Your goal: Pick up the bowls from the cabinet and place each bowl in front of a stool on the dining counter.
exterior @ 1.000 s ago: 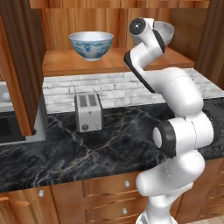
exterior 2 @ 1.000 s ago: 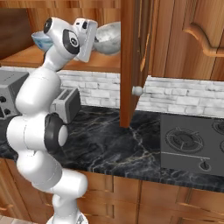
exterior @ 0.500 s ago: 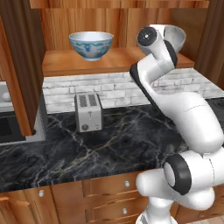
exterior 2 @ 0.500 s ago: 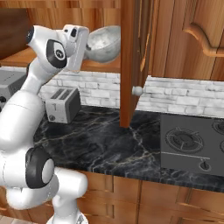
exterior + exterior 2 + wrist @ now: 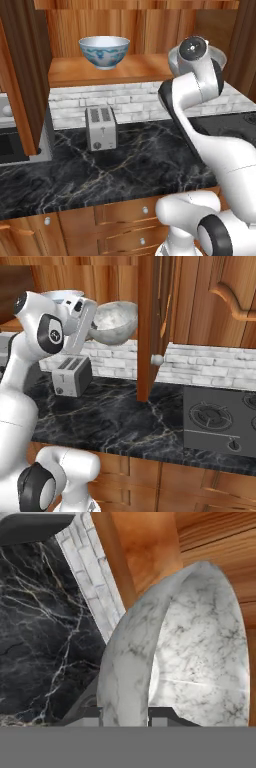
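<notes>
Left base view: the white-and-blue floral bowl point(image 5: 104, 51) stands upright on the plank shelf of the cabinet point(image 5: 115, 70), toward the shelf's left side. The marble bowl point(image 5: 218, 56) is at the shelf's right end, mostly hidden behind the arm's upper joint; only parts of its grey-white rim show on either side of the joint. Below the shelf, a silver toaster point(image 5: 101, 128) stands on the black marble counter point(image 5: 125, 170) against the white brick backsplash point(image 5: 135, 102).

Right base view: the marble bowl point(image 5: 116, 321) is held clear of the shelf, tilted with its rounded underside toward the camera — it hangs in the air just left of the open cabinet door point(image 5: 150, 326). The gripper point(image 5: 93, 327) meets the bowl at its left rim. The door's round silver knob point(image 5: 157, 360) sits below and right of the bowl. The toaster point(image 5: 73, 375) stands on the counter beneath the gripper; a cooktop point(image 5: 220, 421) lies at the right.

Hand view: the marble bowl point(image 5: 195, 657) is seen edge-on (its rim runs up from between the finger tips). The two dark fingertips point(image 5: 90, 714) sit on either side of the rim wall — the jaws are clamped on the marble bowl. The counter and brick backsplash show behind it at left, with cabinet wood at top.
</notes>
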Controlling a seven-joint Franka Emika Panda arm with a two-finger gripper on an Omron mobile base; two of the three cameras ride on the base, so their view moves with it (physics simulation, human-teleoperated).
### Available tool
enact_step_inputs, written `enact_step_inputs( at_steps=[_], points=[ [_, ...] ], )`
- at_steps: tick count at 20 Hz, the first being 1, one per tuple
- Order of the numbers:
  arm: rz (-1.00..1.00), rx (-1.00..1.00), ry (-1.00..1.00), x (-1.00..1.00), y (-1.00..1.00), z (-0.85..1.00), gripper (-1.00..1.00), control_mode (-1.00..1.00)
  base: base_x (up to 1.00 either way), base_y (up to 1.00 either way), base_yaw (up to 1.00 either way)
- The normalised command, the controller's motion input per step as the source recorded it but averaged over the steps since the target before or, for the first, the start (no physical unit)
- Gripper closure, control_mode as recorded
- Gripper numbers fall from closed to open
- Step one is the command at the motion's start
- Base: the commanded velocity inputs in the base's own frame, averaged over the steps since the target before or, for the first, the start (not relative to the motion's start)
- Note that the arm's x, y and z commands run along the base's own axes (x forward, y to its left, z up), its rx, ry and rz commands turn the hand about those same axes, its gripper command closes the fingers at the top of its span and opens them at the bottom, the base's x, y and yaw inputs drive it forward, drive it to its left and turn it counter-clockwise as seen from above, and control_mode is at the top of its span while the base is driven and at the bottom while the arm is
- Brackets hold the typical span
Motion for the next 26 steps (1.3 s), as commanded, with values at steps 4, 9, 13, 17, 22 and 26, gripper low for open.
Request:
enact_step_inputs(
  at_steps=[4,9,13,17,22,26],
  points=[
    [0.00,0.33,0.14,-0.64,0.10,0.00,1.00,-1.00,0.00,0.00,0.00],
    [0.00,0.28,0.09,-0.76,0.18,0.00,1.00,-1.00,0.00,0.00,0.00],
    [0.01,0.04,0.04,-0.77,0.22,-0.20,1.00,-1.00,0.00,0.00,0.00],
    [0.07,-0.18,-0.01,-0.57,0.29,-0.41,1.00,-1.00,0.00,0.00,0.00],
    [0.07,-0.18,0.00,-0.29,0.25,-0.54,1.00,-1.00,0.00,0.00,0.00],
    [0.05,-0.09,0.04,-0.16,0.29,-0.44,1.00,-1.00,0.00,0.00,0.00]
  ],
)
